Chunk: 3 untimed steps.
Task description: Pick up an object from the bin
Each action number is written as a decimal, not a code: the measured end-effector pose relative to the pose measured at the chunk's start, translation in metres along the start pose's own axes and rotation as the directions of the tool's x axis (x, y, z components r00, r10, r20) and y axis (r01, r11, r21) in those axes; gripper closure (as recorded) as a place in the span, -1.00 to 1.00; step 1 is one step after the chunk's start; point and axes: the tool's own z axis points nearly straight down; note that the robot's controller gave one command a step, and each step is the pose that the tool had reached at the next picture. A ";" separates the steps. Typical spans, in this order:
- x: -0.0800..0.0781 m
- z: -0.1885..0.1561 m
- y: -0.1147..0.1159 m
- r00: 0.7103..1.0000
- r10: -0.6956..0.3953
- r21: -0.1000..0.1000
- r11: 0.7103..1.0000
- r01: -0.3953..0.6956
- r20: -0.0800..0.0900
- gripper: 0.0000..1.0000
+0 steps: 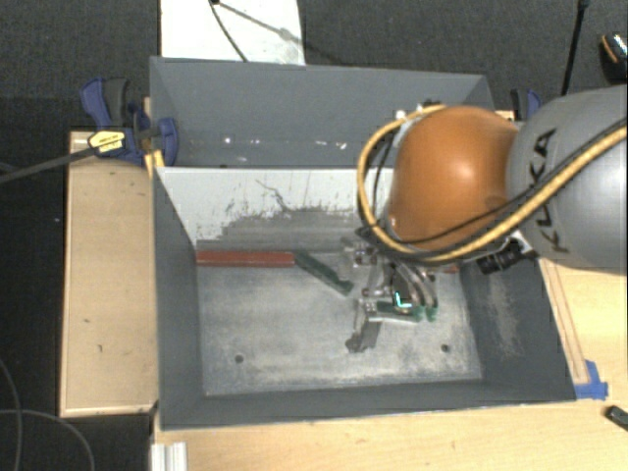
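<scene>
My gripper (365, 332) hangs low over the bin floor, right of the middle and below the arm's orange cover. Just to its upper left lies a dark green flat strip (324, 271), slanting down to the right, with its near end close to the gripper. A long red-brown bar (245, 258) lies flat along the foot of the back wall, left of the strip and nearly touching its far end. A small green bit (422, 312) shows at the gripper's right side; I cannot tell whether it is a loose thing or part of the gripper.
The arm with its orange cover and looped cables comes in from the right and hides the bin's back right part. The sloping bin walls rise on all sides. Bare floor lies in front of the gripper and to its left.
</scene>
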 end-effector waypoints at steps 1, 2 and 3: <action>-0.024 0.058 -0.124 0.977 0.214 0.002 0.977 -0.214 0.003 -1.00; -0.060 0.161 -0.126 0.990 0.144 0.000 0.990 -0.144 0.000 -1.00; -0.061 0.157 -0.126 0.989 0.149 -0.001 0.989 -0.149 0.005 1.00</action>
